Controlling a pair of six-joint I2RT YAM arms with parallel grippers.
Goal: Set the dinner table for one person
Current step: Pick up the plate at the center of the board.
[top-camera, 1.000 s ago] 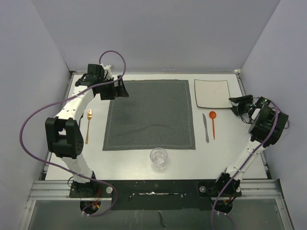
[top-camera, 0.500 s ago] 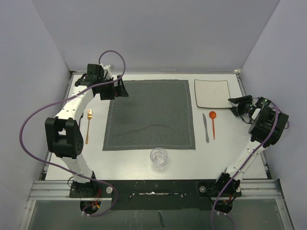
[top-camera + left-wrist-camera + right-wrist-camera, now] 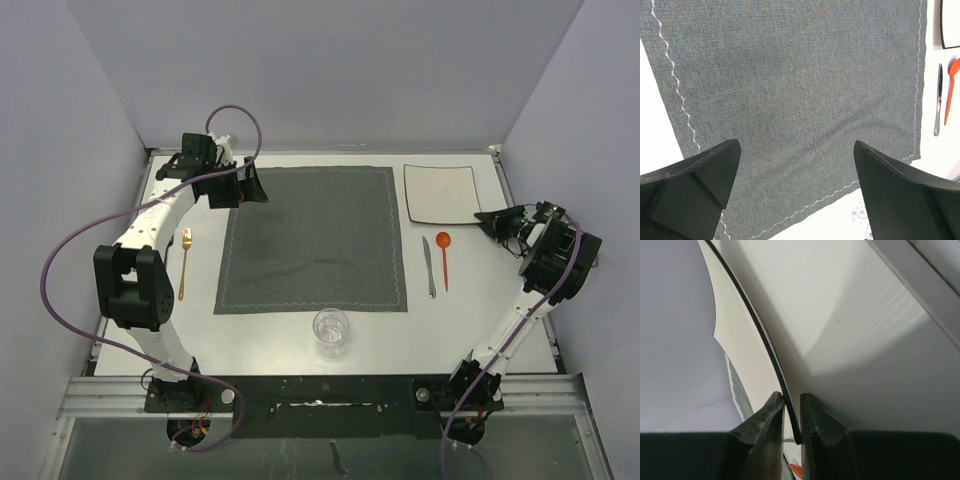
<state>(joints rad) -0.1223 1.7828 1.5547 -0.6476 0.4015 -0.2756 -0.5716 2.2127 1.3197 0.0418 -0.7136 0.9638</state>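
Pinching the plate (image 3: 742,355) by its thin rim, the right gripper (image 3: 791,407) is probably needing a slow, level carry over the knife (image 3: 430,268) onto the placemat (image 3: 312,240). The left gripper (image 3: 796,147) is hanging wide open above that cloth; the table (image 3: 480,325) is lying beneath everything.

One dinner table (image 3: 400,335), placemat (image 3: 312,240), plate (image 3: 440,194), glass (image 3: 331,331), knife (image 3: 429,268), spoon (image 3: 444,258), gold utensil (image 3: 184,262).
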